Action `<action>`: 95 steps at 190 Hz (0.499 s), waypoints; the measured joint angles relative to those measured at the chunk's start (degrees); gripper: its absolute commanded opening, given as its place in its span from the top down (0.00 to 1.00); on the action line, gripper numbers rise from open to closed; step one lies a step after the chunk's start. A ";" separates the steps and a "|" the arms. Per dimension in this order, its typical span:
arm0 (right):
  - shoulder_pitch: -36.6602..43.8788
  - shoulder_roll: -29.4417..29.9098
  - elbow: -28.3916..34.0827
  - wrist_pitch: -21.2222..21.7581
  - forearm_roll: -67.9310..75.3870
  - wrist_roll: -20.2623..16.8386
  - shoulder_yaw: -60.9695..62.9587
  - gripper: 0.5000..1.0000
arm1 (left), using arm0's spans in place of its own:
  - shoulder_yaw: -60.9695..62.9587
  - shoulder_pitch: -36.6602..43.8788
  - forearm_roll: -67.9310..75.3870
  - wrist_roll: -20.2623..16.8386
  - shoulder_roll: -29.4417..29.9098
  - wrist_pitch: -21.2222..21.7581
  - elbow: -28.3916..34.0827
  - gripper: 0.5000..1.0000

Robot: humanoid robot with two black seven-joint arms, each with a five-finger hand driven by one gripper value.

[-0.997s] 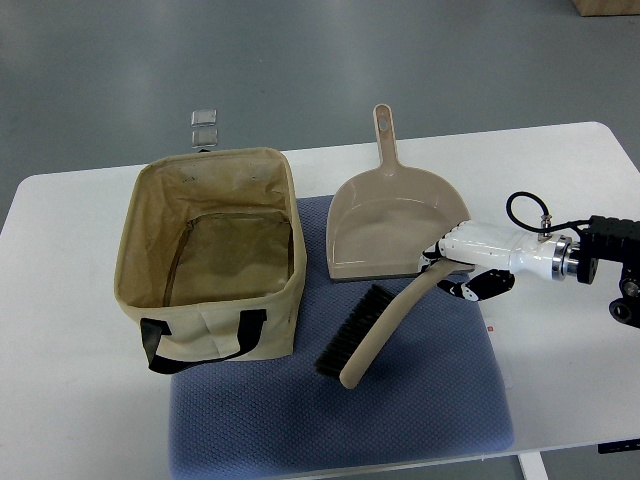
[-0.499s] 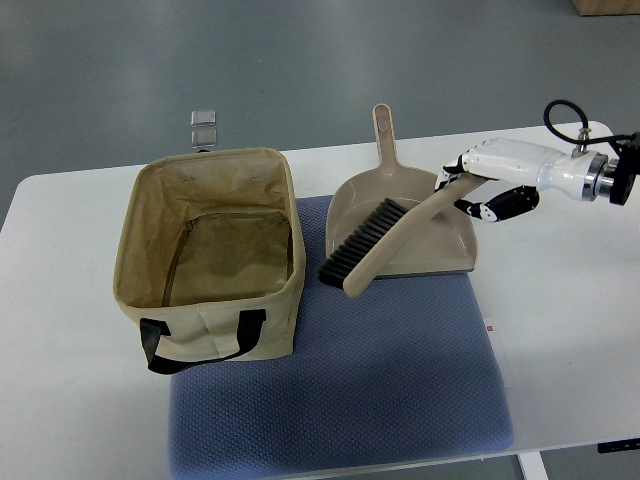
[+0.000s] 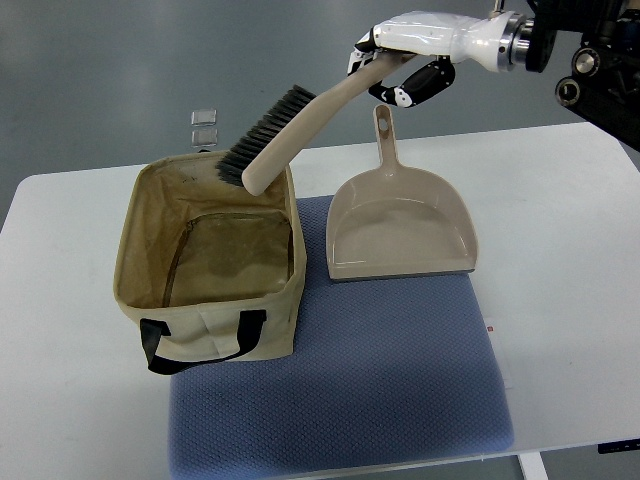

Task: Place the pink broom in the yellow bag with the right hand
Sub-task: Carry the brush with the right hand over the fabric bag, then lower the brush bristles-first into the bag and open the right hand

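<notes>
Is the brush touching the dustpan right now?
Apart. The top view shows the brush held up by the right hand, its head over the bag rim, clear of the dustpan.

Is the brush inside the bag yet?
Not yet. The right hand holds the brush in the air, its head over the bag's back rim; the bag looks empty.
</notes>
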 measured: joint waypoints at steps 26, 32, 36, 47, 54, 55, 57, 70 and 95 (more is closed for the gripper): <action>0.83 6.79 -2.38 0.05 -1.30 -1.64 -0.82 1.00 | 0.00 0.01 0.00 0.00 0.00 0.00 0.02 0.00; 0.86 8.48 -3.40 0.00 -1.90 -2.01 -0.92 1.00 | 0.00 0.02 0.00 0.00 0.00 0.00 0.03 0.00; 0.86 9.60 -4.14 -0.06 -2.37 -2.18 -0.99 1.00 | 0.00 0.01 0.00 0.00 0.00 0.00 0.04 0.00; 0.71 12.57 -6.21 -0.36 -3.71 -2.48 -1.24 1.00 | 0.00 0.01 0.00 0.00 0.00 0.00 0.05 0.00; 0.39 14.31 -7.36 -0.65 -4.53 -2.54 -1.60 1.00 | 0.00 0.01 0.00 0.00 0.00 0.00 0.05 0.00; 0.32 14.56 -7.50 -0.70 -4.63 -2.55 -1.66 1.00 | 0.00 0.01 0.00 0.00 0.00 0.00 0.05 0.00; 0.19 15.00 -7.76 -0.82 -4.81 -2.55 -1.79 1.00 | 0.00 0.00 0.00 0.00 0.00 0.00 0.05 0.00; -1.04 17.65 -8.92 -2.53 -5.68 -2.68 -3.14 1.00 | 0.00 0.00 0.00 0.00 0.00 0.00 0.04 0.00; -2.64 21.05 -10.58 -6.87 -7.60 -2.76 -6.61 1.00 | 0.00 0.01 0.00 0.00 0.00 0.00 0.04 0.00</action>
